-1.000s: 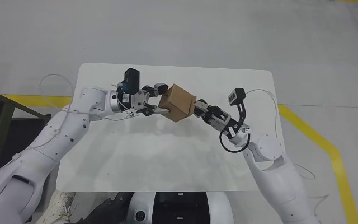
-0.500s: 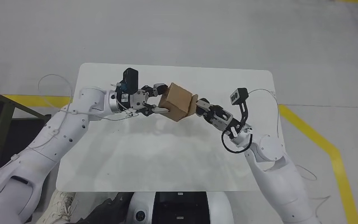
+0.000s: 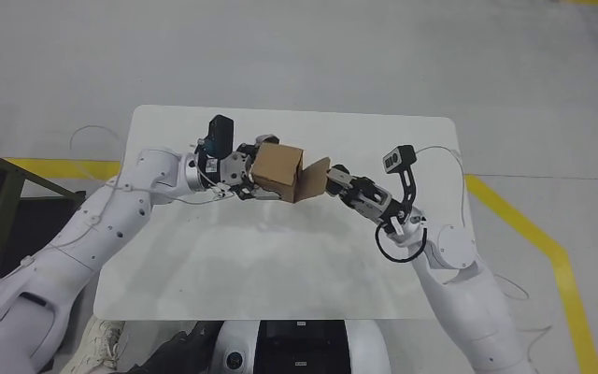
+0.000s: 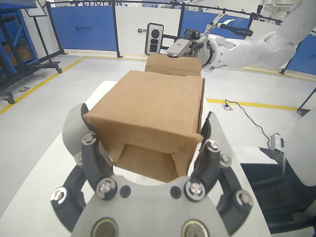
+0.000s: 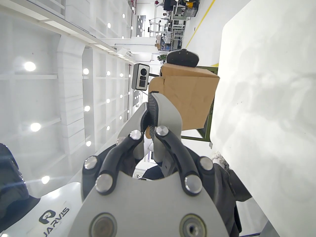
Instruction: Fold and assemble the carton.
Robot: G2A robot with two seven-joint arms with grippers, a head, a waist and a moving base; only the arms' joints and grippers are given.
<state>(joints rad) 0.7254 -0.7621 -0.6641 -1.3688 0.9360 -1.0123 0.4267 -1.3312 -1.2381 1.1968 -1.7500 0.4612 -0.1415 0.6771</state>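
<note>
A brown carton (image 3: 278, 168) hangs above the far middle of the white table (image 3: 280, 271). My left gripper (image 3: 250, 174) is open around it from the left. In the left wrist view the carton (image 4: 153, 99) sits between the two fingers, its near end open and hollow. One flap (image 3: 315, 175) sticks out from the carton's right side. My right gripper (image 3: 332, 177) is shut, its tips at that flap's outer edge (image 4: 170, 66). In the right wrist view the shut gripper (image 5: 152, 95) meets the carton (image 5: 192, 94) at its near edge.
The table runs wide and bare in front of both arms. A dark rack (image 3: 14, 182) stands off its left side. Thin cables (image 3: 93, 136) loop from both arms over the table's far corners.
The left gripper has opened wider, and the carton has turned between its fingers. The flap on the right side has swung open, while the right gripper has stayed nearly in place.
</note>
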